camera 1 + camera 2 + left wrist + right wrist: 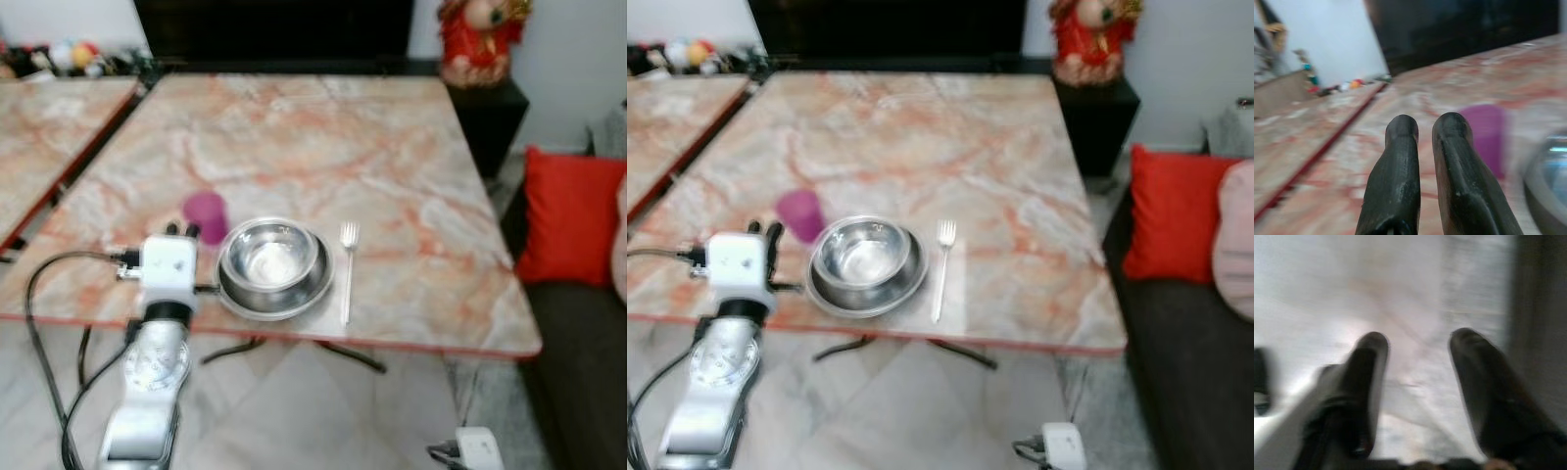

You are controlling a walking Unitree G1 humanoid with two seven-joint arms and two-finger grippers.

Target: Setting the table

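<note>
A steel bowl sits in a steel plate near the front edge of the marble table. A silver fork lies just right of the plate, tines pointing away. A purple cup stands left of the bowl. My left gripper hovers over the table's front edge just short of the cup, fingers nearly together with nothing between them. My right gripper hangs low over the pale floor with its fingers apart and empty.
A second marble table stands at the left across a narrow gap. A dark sofa with a red cushion runs along the right. A red figurine sits on a black cabinet behind the table.
</note>
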